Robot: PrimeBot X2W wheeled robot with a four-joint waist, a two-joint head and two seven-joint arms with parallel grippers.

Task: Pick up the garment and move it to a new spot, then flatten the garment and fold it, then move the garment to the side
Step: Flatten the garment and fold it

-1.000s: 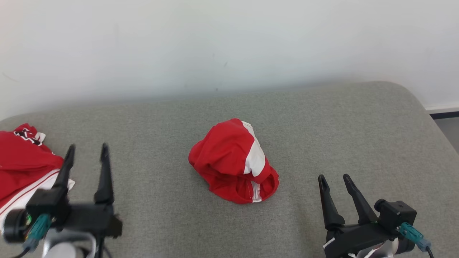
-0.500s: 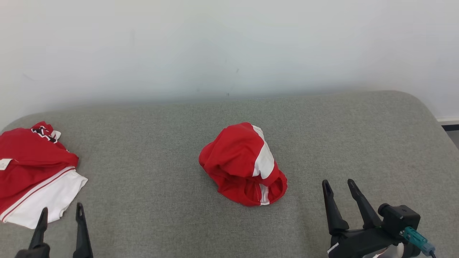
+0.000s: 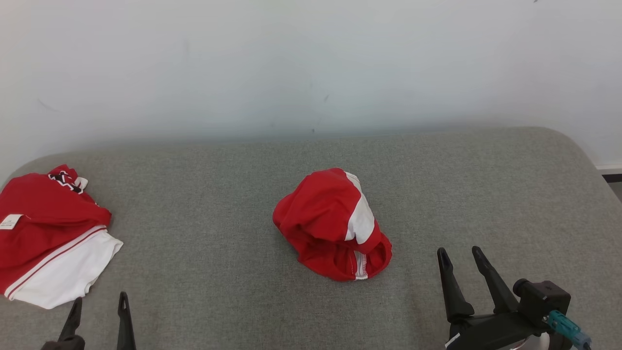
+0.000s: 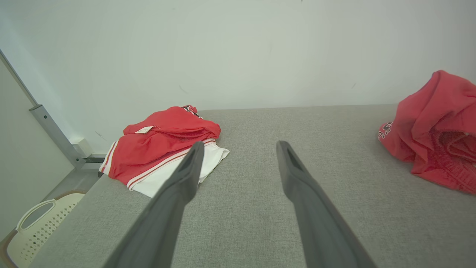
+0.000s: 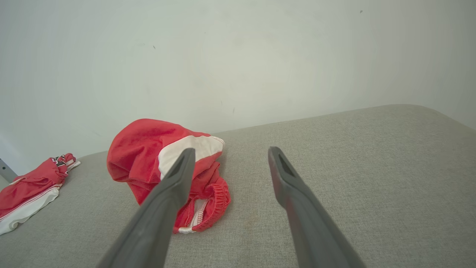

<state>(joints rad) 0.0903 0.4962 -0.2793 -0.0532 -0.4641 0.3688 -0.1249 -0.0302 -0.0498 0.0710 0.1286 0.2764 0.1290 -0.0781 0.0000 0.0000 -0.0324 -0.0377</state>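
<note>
Red-and-white shorts [image 3: 335, 226] lie bunched at the centre of the grey upholstered surface [image 3: 218, 194]. At 4 o'clock is the right end effector [image 3: 458, 250], fingers apart and empty. The left end effector [image 3: 100, 298], at 8 o'clock, is likewise apart. Another red-and-white garment [image 3: 48, 238] lies at 9 o'clock.

Folded red-and-white garment [image 3: 43, 228] at nine o'clock on a grey upholstered surface [image 3: 218, 194]; white wall [image 3: 291, 63] at twelve o'clock.

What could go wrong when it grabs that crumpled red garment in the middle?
1. The garment is bunched in layers; the open right gripper may pinch just one fold and let it slip.
2. The pile lies at the left edge of the pad, near the left gripper; a careless sweep might knock it toward the basket.
</note>
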